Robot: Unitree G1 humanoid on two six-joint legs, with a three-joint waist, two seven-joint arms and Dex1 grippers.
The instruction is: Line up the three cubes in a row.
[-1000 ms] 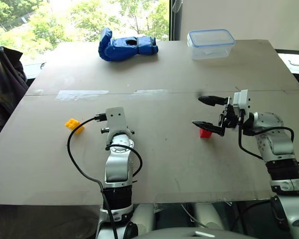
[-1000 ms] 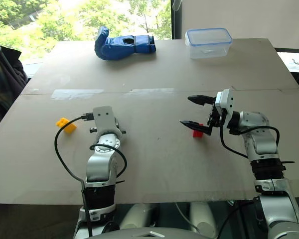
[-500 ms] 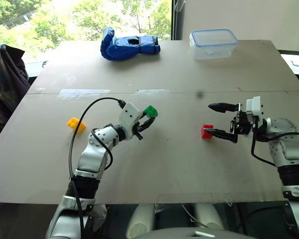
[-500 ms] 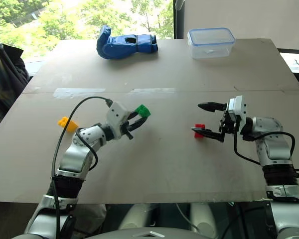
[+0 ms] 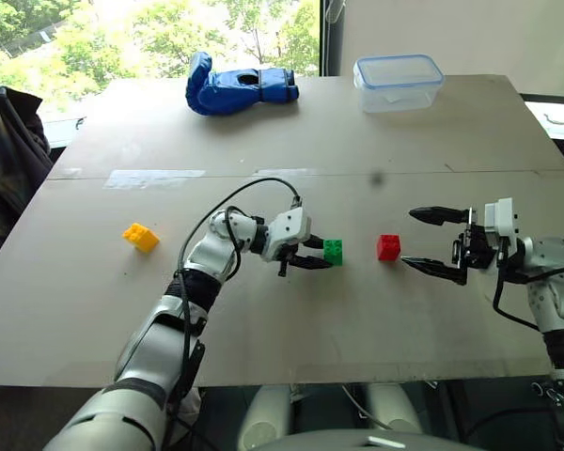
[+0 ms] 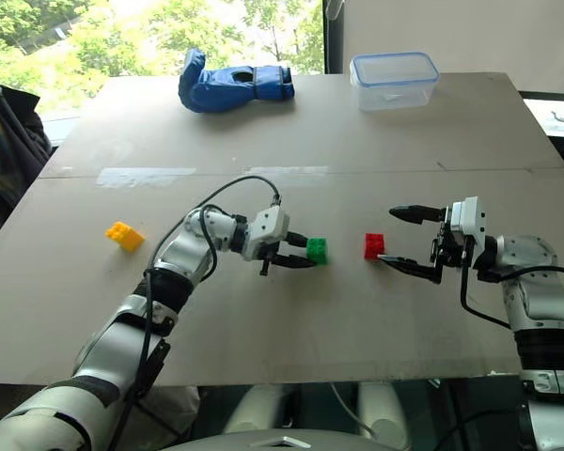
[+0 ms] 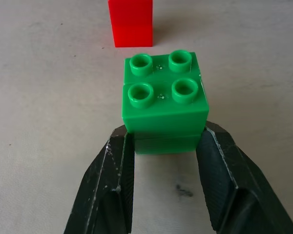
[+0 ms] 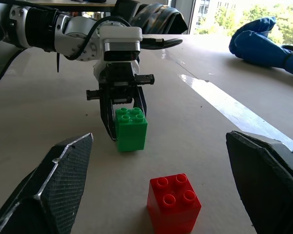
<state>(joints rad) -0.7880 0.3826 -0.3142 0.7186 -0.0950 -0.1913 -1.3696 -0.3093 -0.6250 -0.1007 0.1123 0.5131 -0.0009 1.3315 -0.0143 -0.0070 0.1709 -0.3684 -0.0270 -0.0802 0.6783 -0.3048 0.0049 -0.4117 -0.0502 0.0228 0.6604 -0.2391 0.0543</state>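
Note:
My left gripper [image 5: 323, 253] is shut on the green cube [image 5: 333, 251], its black fingers [image 7: 112, 185] clamping the cube's lower sides. The cube is upright, studs up, down at the table surface. The red cube [image 5: 388, 247] stands a short gap to its right, in line with it [image 7: 131, 22]. My right gripper [image 5: 407, 238] is open wide just right of the red cube, with nothing held and its fingers [image 8: 53, 190] spread either side. The yellow cube [image 5: 141, 237] lies alone far to the left.
A blue glove [image 5: 240, 86] and a clear plastic box [image 5: 397, 82] sit at the table's far edge. A pale tape strip [image 5: 155, 177] runs along the seam of the table [image 5: 291, 319]. Dark clothing [image 5: 5, 150] hangs beyond the left edge.
My left arm swung right and turned its wrist, bringing the green cube down beside the red one. My right gripper drew back to the right off the red cube, staying open.

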